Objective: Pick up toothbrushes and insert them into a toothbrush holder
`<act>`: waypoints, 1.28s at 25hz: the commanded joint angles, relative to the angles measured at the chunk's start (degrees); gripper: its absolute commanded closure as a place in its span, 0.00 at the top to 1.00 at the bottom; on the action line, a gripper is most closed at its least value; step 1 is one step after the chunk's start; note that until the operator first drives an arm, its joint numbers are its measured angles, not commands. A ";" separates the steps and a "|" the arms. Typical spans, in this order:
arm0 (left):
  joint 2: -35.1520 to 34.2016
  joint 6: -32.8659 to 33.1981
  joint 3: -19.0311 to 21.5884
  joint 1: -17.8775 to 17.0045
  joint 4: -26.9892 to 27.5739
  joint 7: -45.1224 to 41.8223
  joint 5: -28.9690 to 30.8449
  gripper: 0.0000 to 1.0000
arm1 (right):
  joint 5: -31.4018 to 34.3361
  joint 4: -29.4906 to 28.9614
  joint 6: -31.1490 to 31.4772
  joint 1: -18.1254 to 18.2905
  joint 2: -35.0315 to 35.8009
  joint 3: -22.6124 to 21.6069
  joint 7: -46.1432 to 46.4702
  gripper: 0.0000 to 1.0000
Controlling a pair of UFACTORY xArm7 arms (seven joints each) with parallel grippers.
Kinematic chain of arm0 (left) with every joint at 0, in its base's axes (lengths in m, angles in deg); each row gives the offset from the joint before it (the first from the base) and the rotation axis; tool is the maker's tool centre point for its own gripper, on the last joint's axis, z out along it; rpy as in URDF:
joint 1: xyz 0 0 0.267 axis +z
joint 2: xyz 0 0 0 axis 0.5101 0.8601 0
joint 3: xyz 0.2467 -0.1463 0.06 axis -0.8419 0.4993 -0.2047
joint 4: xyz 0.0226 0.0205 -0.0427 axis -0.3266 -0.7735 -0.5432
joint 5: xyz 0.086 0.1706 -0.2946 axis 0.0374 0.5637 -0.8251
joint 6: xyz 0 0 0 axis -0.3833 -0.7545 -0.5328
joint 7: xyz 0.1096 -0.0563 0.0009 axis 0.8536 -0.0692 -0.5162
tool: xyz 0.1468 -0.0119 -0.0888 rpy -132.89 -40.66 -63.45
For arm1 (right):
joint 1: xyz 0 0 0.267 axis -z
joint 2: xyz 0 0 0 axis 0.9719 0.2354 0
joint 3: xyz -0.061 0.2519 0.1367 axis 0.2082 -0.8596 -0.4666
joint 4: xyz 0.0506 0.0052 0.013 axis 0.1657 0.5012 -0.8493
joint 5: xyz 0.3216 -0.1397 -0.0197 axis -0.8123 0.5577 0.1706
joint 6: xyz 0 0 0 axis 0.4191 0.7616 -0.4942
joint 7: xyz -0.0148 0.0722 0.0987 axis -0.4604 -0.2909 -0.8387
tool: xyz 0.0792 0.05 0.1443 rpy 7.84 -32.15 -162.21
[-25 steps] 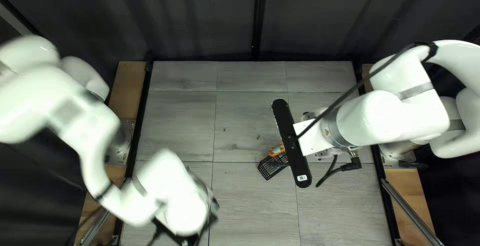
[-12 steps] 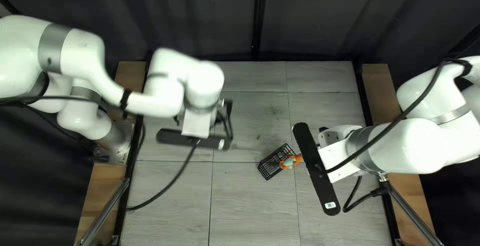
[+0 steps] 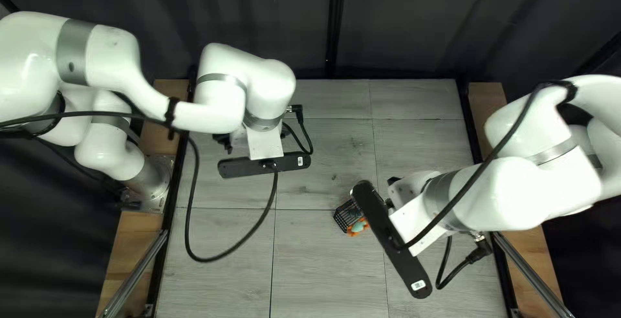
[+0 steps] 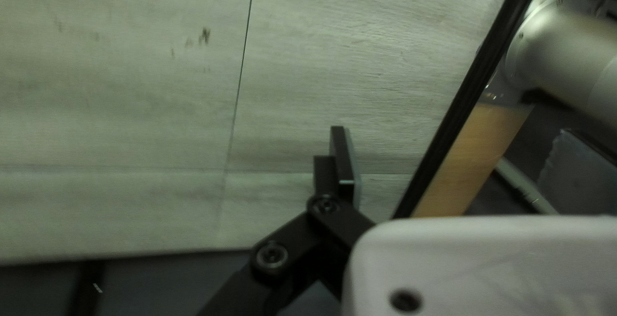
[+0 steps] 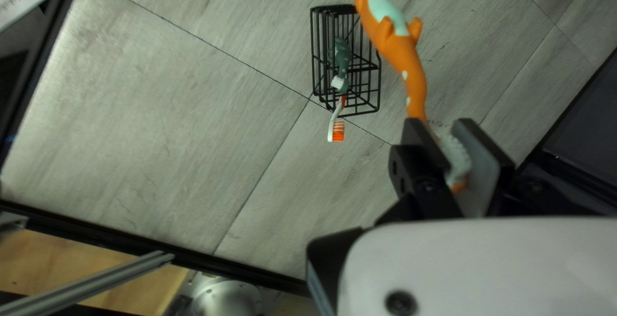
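A black wire toothbrush holder [image 3: 343,212] [image 5: 344,60] stands on the grey table, right of the middle of the top left view. A grey-handled toothbrush [image 5: 339,72] sits in it, its orange-and-white bristle head poking out. My right gripper [image 5: 446,147] [image 3: 371,211] is shut on an orange toothbrush [image 5: 397,48] [image 3: 358,226] with a teal patch. It grips the head end, and the handle points ahead, right beside the holder's rim. My left gripper [image 4: 448,166] hangs open and empty over the table's left side, with one black finger [image 4: 343,161] showing.
A black cable [image 3: 223,255] from my left arm loops over the table's near left. Wooden strips [image 3: 490,114] and black frame rails [image 4: 462,99] border both sides. My left arm's base [image 3: 145,182] stands at the left edge.
My left arm has swung from the near left corner up to the table's left middle. My right gripper has carried the orange toothbrush from the holder's far side to its near side.
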 commanded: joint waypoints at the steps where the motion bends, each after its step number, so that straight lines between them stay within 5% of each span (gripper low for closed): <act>1: -0.50 0.06 4.43 2.28 1.20 -17.26 1.40 1.00 | 4.07 -3.49 5.16 -0.75 3.78 -1.36 -3.45 0.02; 19: 1.39 -0.60 5.12 2.72 2.95 -20.68 1.67 1.00 | 6.48 -16.43 12.58 -2.25 20.87 -1.29 -1.52 0.02; 27: -9.71 -6.24 -2.48 6.23 1.41 -18.33 0.29 1.00 | 7.59 -16.62 12.72 -3.40 20.74 -1.77 -2.24 0.01; 32: -8.28 -7.41 -4.99 9.74 6.28 -23.05 -0.21 1.00 | 8.28 -16.26 12.60 -3.28 20.69 -1.62 -1.80 0.01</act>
